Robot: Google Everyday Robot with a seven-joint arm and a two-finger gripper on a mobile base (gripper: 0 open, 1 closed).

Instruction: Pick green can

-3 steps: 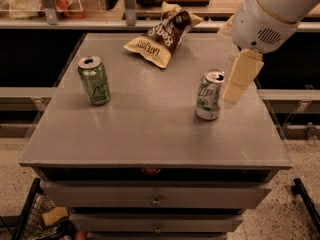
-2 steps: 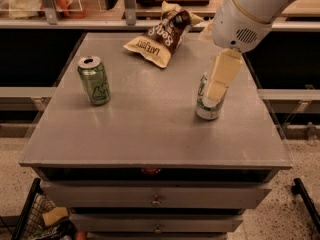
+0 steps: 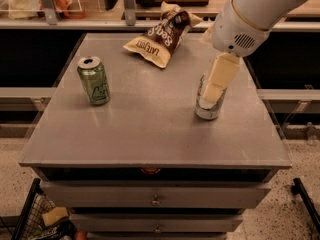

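View: one camera, high at the table's [image 3: 150,139] front edge, facing down and across it.
Range: near; whole top and drawers [image 3: 155,200] show.
Gripper [image 3: 214,91]: enters upper right, over table's right side.

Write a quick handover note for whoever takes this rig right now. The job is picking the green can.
The pincer is at the table's right side, low over the silver-white can.
The green can stands upright on the left of the table, well apart from the pincer.
A chip bag lies at the back.
Done: nothing, the green can is not yet grasped.
Left: cross to the green can, grasp it, lift it.
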